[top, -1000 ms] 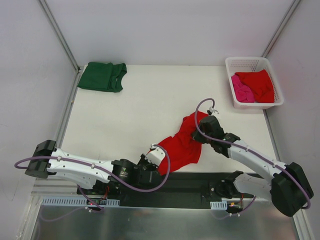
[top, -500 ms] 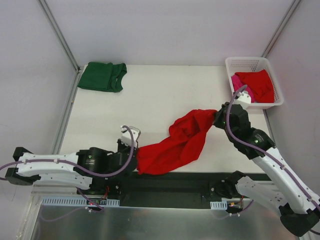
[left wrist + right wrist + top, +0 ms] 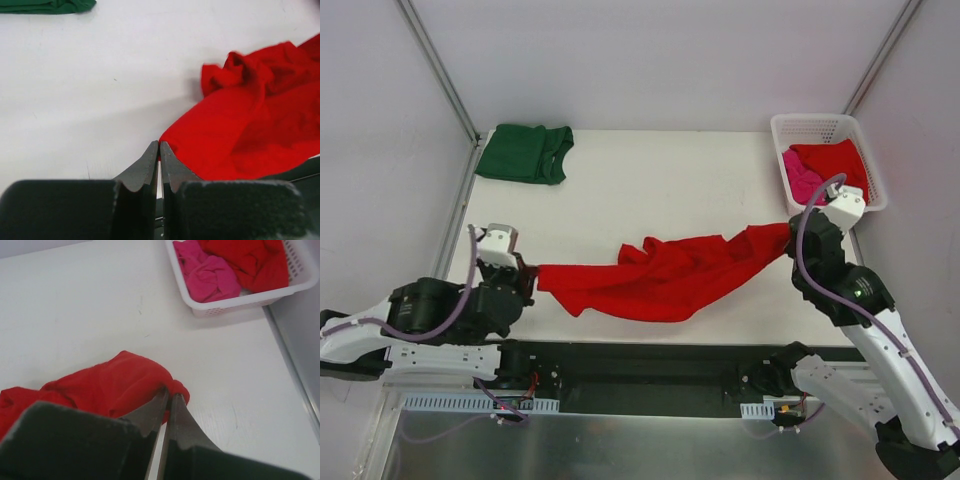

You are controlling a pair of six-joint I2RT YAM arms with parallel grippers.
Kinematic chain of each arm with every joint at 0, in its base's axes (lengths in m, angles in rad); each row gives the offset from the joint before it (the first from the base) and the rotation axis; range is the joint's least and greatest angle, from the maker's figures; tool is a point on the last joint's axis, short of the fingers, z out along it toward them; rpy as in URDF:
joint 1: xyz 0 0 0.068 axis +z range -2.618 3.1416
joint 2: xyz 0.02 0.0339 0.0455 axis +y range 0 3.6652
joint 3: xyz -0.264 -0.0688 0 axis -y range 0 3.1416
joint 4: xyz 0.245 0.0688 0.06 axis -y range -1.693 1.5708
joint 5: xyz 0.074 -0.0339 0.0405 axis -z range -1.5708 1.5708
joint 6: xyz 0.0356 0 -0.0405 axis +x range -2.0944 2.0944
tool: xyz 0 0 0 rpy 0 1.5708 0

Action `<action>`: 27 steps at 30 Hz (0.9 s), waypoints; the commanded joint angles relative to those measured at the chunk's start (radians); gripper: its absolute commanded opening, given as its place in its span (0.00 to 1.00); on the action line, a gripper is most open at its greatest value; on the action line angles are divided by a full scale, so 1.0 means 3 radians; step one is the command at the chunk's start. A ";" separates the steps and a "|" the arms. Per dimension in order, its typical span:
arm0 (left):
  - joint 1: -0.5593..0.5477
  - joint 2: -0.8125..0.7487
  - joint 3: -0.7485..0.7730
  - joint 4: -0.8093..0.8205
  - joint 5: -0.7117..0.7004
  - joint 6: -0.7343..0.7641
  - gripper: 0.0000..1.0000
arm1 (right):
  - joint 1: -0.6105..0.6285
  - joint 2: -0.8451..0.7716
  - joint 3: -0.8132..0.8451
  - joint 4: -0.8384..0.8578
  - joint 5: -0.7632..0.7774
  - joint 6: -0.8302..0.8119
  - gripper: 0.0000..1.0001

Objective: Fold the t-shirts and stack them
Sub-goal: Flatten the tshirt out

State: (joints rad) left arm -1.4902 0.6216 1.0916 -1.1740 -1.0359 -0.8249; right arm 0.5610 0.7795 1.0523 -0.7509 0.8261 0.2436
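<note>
Top view: red tee [image 3: 670, 278] was seen drawn out in a long, rumpled band across the near half of the counter [image 3: 620, 190], one end at each arm. Left pincer [image 3: 530, 275] was closed on the band's left end; right pincer [image 3: 790, 235] was closed on its right end, just short of the basket [image 3: 825, 125]. Only this view took in both grips and the full span of cloth at once.

Left wrist view: jaws were seen pressed together to a thin slit, with a corner of red cloth nipped at the tips. The cloth fanned out to the right into bunched folds. That end was lifted clear of the counter.

Right wrist view: jaws likewise were seen closed tight, a rolled red edge pinched between the tips, the rest heaped to the left.

Green tee [image 3: 525, 152] was noted folded flat at the far left corner of the counter, well apart from the red one. Only its near edge was caught by the left wrist camera.

Basket at the far right corner: a pink tee [image 3: 803, 183] and a second red tee [image 3: 835, 170] were noted crumpled inside, pink to the left. These were shown closest by the right wrist camera and were missed altogether by the left one.
</note>
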 commanded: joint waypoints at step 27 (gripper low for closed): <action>0.0335 -0.0389 0.1030 -0.1144 -0.0653 0.0050 0.01 | -0.0464 -0.0395 0.0092 -0.0145 0.0448 -0.0245 0.01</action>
State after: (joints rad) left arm -1.3991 0.5247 1.3678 -1.3327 -1.1603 -0.8543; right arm 0.4328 0.6701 1.0626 -0.7910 0.9375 0.1776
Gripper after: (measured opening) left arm 0.006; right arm 0.032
